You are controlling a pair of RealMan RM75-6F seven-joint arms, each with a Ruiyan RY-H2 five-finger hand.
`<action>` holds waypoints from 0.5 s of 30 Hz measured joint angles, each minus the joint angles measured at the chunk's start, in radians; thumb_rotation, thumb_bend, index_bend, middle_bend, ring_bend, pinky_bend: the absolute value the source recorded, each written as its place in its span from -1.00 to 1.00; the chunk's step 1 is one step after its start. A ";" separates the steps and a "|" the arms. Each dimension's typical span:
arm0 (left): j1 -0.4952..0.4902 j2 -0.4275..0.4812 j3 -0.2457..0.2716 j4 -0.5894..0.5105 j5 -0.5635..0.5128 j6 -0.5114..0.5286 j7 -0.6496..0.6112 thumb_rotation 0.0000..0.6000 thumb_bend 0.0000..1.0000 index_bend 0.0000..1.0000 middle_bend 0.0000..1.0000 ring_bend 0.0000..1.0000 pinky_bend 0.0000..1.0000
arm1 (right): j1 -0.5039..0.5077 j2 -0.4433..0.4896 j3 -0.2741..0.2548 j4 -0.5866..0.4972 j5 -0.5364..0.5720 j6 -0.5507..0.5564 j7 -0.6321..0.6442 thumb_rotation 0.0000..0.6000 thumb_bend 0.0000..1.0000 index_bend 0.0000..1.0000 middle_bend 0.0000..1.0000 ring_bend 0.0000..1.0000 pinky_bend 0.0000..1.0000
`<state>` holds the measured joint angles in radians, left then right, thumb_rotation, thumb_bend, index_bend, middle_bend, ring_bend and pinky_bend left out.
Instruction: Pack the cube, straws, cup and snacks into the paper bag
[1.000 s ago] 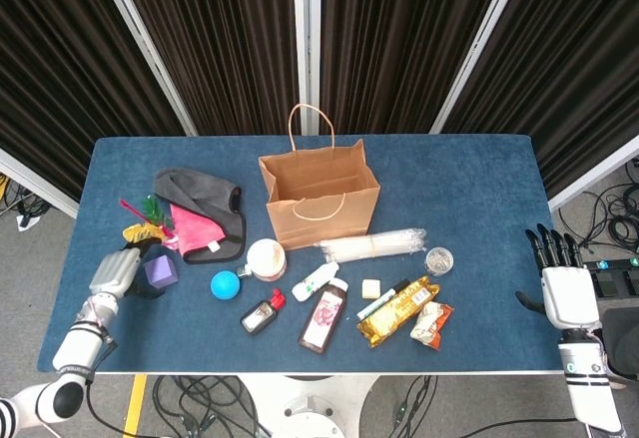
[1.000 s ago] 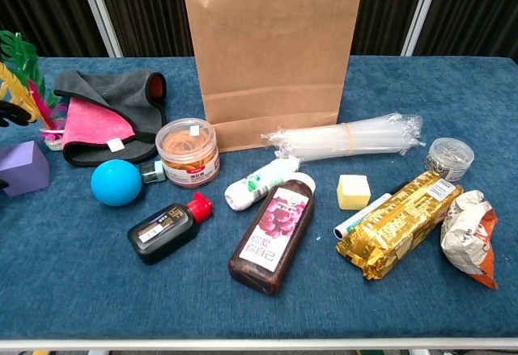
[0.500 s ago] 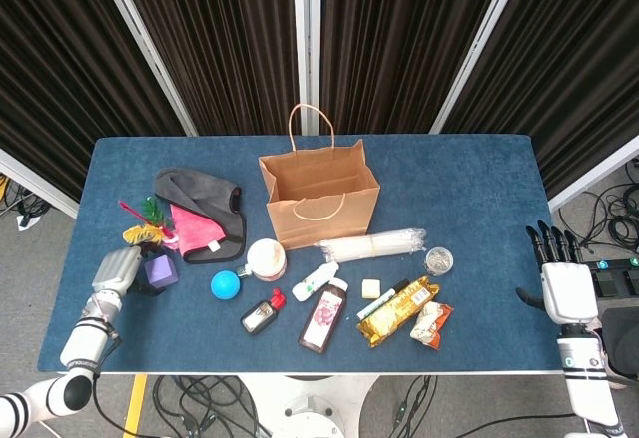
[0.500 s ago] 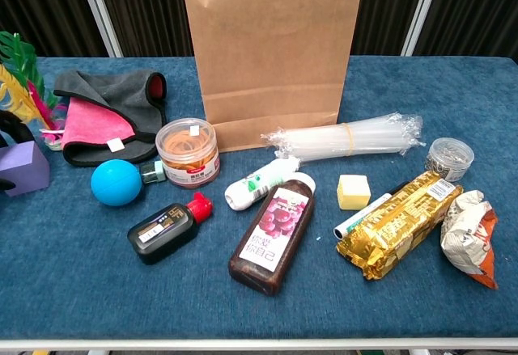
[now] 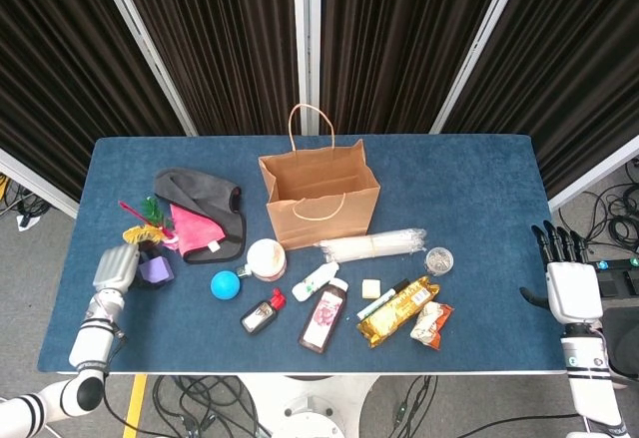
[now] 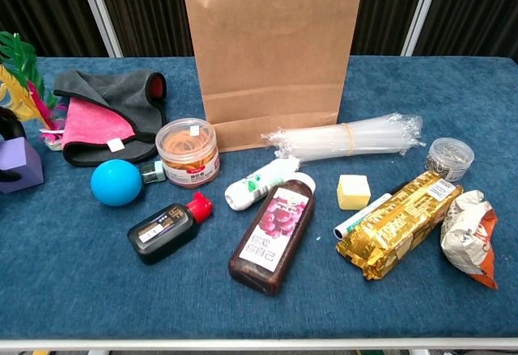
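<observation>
My left hand (image 5: 116, 269) grips the purple cube (image 5: 155, 268) at the table's left edge; in the chest view only the cube (image 6: 18, 163) and dark fingertips (image 6: 8, 175) show. The brown paper bag (image 5: 319, 194) stands open and upright mid-table (image 6: 273, 52). A bundle of clear straws (image 5: 371, 246) lies in front of its right side. The clear cup (image 5: 266, 258) with rubber bands stands at its front left. A gold snack pack (image 5: 397, 310) and a crumpled snack packet (image 5: 431, 323) lie front right. My right hand (image 5: 560, 284) hangs open beyond the table's right edge.
Grey and pink cloths (image 5: 205, 214) and feathers (image 5: 140, 220) lie left of the bag. A blue ball (image 5: 225, 283), black ink bottle (image 5: 262, 312), dark bottle (image 5: 322, 315), white bottle (image 5: 316, 280), yellow block (image 5: 371, 287), marker (image 5: 379, 301) and small jar (image 5: 438, 258) crowd the front.
My left hand has drawn the purple cube a little to the left. The right hand has drifted slightly to the right.
</observation>
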<state>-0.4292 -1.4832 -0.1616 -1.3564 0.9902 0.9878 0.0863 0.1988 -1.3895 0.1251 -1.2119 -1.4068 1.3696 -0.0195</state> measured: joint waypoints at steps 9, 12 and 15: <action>0.025 0.121 -0.003 -0.201 -0.030 0.099 0.127 1.00 -0.57 0.24 0.25 0.13 0.33 | 0.006 0.005 0.005 -0.006 -0.004 0.003 0.012 1.00 -1.00 -1.00 -1.00 -1.00 -1.00; 0.034 0.172 -0.007 -0.261 -0.059 0.163 0.225 1.00 -0.57 0.24 0.25 0.14 0.33 | 0.010 0.003 0.004 -0.004 -0.008 -0.002 0.018 1.00 -1.00 -1.00 -1.00 -1.00 -1.00; 0.037 0.222 -0.019 -0.315 -0.112 0.223 0.328 1.00 -0.55 0.26 0.27 0.16 0.35 | 0.012 -0.001 0.001 0.001 -0.012 -0.004 0.026 1.00 -1.00 -1.00 -1.00 -1.00 -1.00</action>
<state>-0.3923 -1.2617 -0.1806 -1.6718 0.8786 1.2105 0.4142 0.2112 -1.3908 0.1264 -1.2113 -1.4185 1.3659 0.0061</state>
